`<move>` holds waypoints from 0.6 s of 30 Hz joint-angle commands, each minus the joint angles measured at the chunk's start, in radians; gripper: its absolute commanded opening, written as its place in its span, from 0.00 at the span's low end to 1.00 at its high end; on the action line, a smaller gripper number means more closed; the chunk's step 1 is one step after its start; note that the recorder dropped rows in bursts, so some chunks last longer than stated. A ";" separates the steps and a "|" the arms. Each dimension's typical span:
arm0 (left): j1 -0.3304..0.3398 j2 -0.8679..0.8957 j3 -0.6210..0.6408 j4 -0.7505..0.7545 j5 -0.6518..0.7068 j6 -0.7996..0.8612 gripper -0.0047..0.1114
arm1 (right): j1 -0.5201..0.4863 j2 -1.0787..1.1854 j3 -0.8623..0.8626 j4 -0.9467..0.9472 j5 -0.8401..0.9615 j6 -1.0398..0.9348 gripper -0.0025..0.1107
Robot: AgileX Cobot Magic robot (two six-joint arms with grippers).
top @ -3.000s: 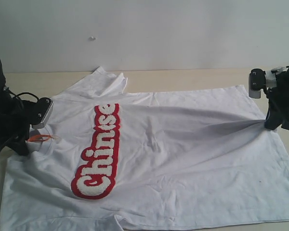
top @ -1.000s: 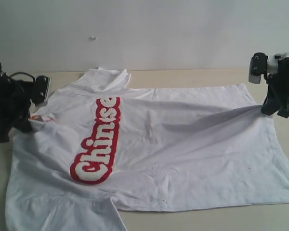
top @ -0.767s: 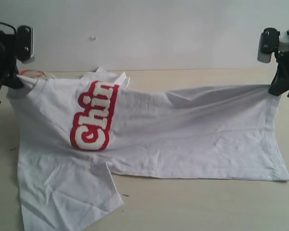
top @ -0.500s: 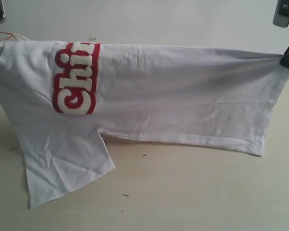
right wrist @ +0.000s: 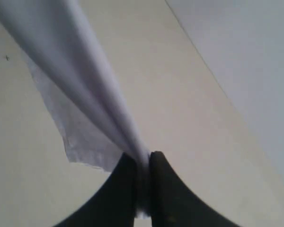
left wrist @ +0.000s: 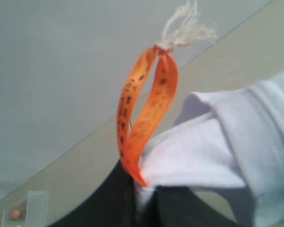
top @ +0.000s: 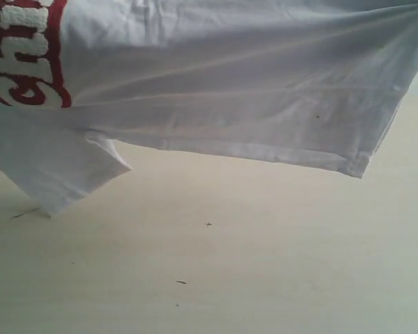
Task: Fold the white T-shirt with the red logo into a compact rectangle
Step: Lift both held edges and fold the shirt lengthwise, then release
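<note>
The left end effector (left wrist: pixel 144 198) is clamped on the collar of the white T-shirt (top: pixel 230 76), with the orange neck tag (left wrist: pixel 149 109) looping out beside its jaws. The shirt hangs stretched above the desk (top: pixel 251 264). Over the desk's left side are the red logo (top: pixel 28 56) and a drooping sleeve (top: pixel 63 174); whether its tip touches the desk is unclear. The right end effector (right wrist: pixel 142 163) is pinched tight on a gathered fold of the shirt, above the desk.
</note>
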 commanded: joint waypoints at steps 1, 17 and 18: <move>0.003 -0.066 -0.008 0.022 0.042 -0.062 0.04 | 0.010 -0.032 0.003 0.038 -0.004 0.109 0.02; 0.003 0.111 -0.008 -0.156 0.102 0.288 0.04 | 0.113 0.135 0.003 -0.172 -0.004 0.483 0.02; 0.003 0.143 -0.008 -0.156 0.095 0.309 0.04 | 0.113 0.163 0.003 -0.174 -0.004 0.465 0.02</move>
